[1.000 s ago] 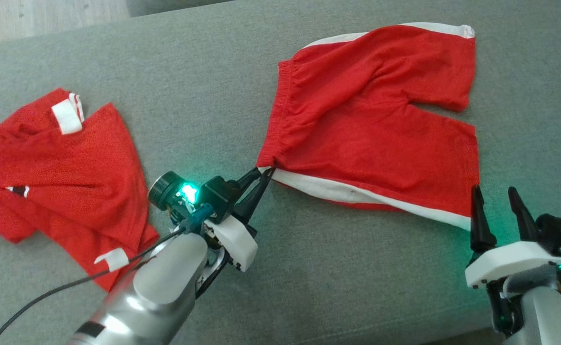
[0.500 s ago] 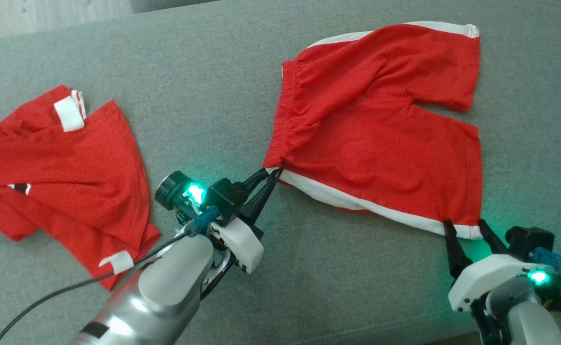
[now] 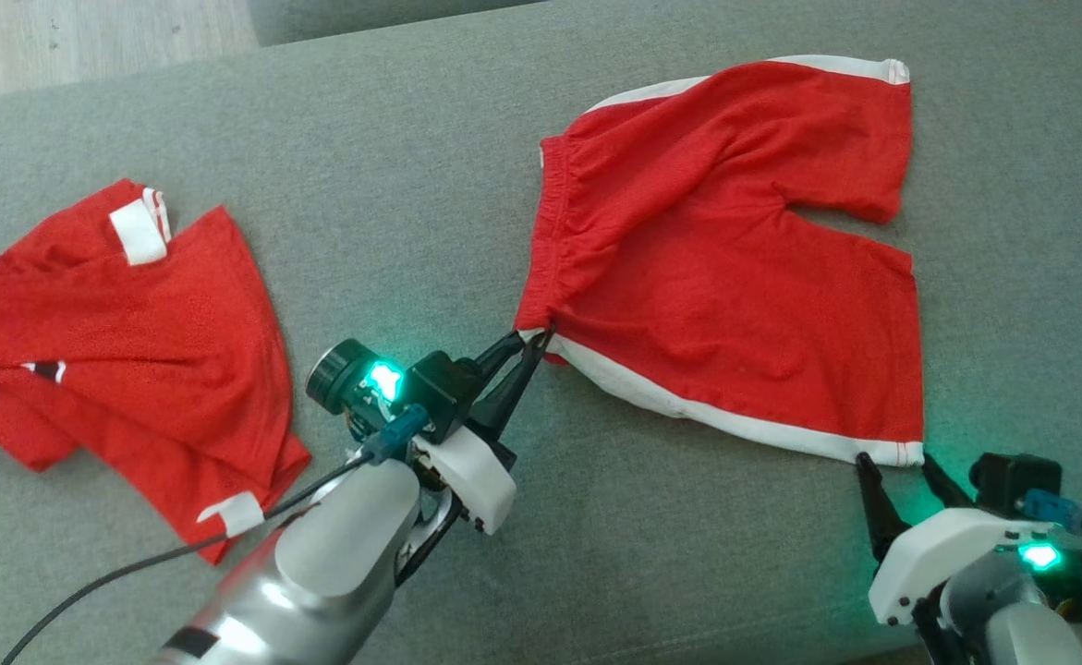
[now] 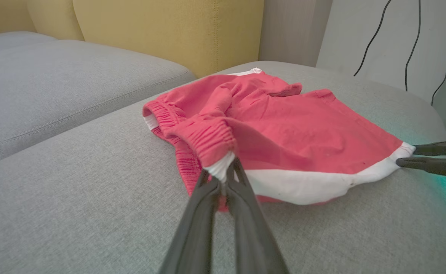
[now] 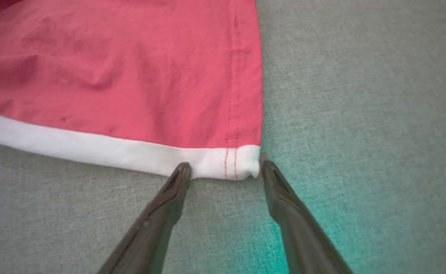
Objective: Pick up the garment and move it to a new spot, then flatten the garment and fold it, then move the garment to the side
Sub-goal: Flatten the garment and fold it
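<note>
**Head view.** Red shorts [image 3: 725, 277] with white side stripes lie spread on the grey sofa cushion [image 3: 411, 185], right of centre. A crumpled red shirt [image 3: 125, 342] lies well apart at the left. The left forearm reaches up and rightward, the left hand [image 3: 536, 337] pinched together on the near waistband corner. The right hand [image 3: 894, 462] points up at the near leg-hem corner, fingers apart.

**Left wrist view.** The left hand [image 4: 226, 176] is clamped on the white waistband end, which is held slightly raised. The right hand [image 4: 406, 156] enters level from the right edge.

**Right wrist view.** The right hand [image 5: 224, 167] straddles the white hem corner, fingertips spread either side, seemingly just touching the fabric, gripping nothing.
</note>
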